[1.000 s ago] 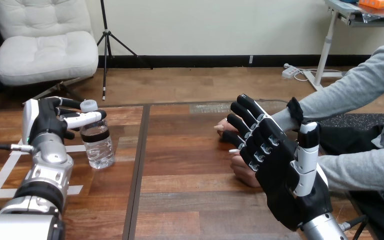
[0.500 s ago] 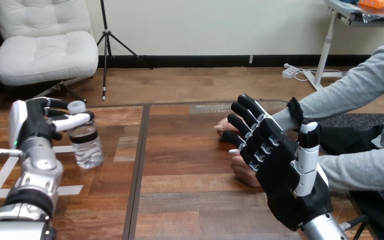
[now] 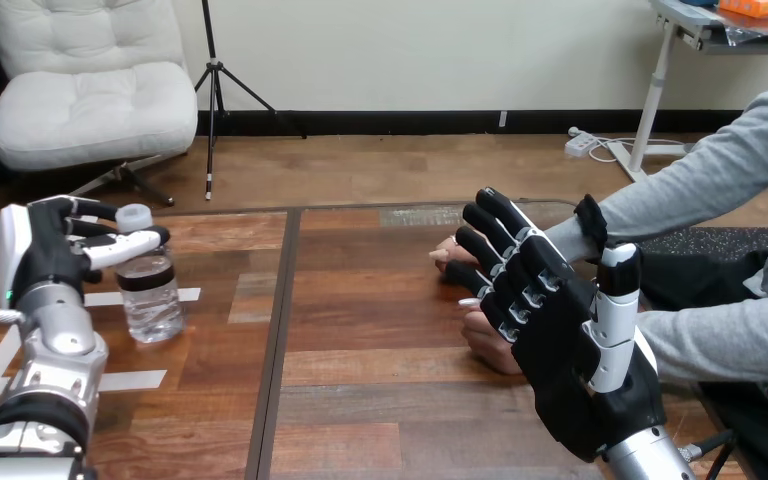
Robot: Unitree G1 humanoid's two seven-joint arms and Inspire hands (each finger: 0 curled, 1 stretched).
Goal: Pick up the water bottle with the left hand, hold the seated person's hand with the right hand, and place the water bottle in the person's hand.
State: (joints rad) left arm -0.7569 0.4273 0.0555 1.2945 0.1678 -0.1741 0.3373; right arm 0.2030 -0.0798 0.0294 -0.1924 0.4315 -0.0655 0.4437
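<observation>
One capped water bottle, contents clear, is gripped by left hand.

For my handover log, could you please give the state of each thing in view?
water bottle: upright, capped, gripped near its top.
left hand: shut on the water bottle.
right hand: open, fingers straight, before the person's hands.
person's hands: low at the table, partly hidden.

No readable text or numbers, water bottle with dark label band, its print illegible
</observation>
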